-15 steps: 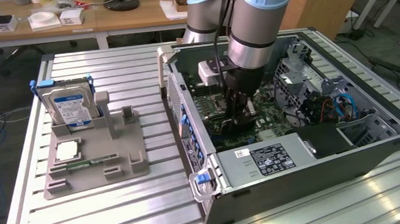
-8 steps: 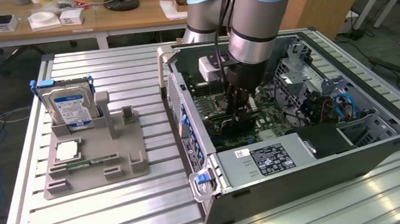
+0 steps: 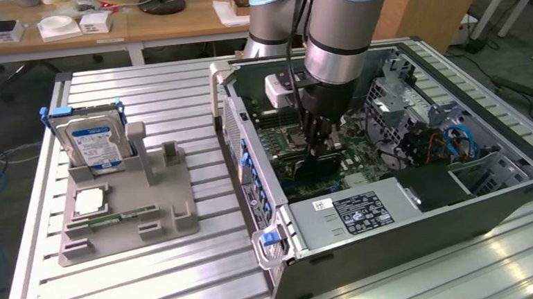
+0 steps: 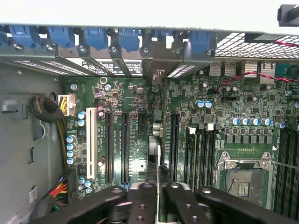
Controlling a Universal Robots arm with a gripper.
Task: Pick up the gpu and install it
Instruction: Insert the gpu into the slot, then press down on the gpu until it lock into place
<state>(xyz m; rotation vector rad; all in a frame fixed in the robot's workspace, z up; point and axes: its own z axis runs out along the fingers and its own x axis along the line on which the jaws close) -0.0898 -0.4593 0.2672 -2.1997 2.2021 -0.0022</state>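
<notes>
The gpu [image 3: 316,166] stands on edge inside the open computer case [image 3: 393,242], low over the green motherboard [image 3: 289,131]. In the wrist view the gpu [image 4: 155,144] appears as a thin upright edge in line with an expansion slot, its bracket end toward the case's rear wall. My gripper [image 3: 318,150] reaches straight down into the case above it. In the wrist view my gripper [image 4: 159,186] has its black fingers [image 4: 140,200] drawn close on either side of the card's top edge. I cannot tell how deep the card sits in the slot.
Left of the case in the exterior view, a grey holder [image 3: 160,229] carries a silver hard drive with a blue label [image 3: 94,142], a CPU chip [image 3: 89,200] and a green memory stick [image 3: 123,217]. Power supply [image 3: 358,210] and drive cage [image 3: 402,99] crowd the case interior.
</notes>
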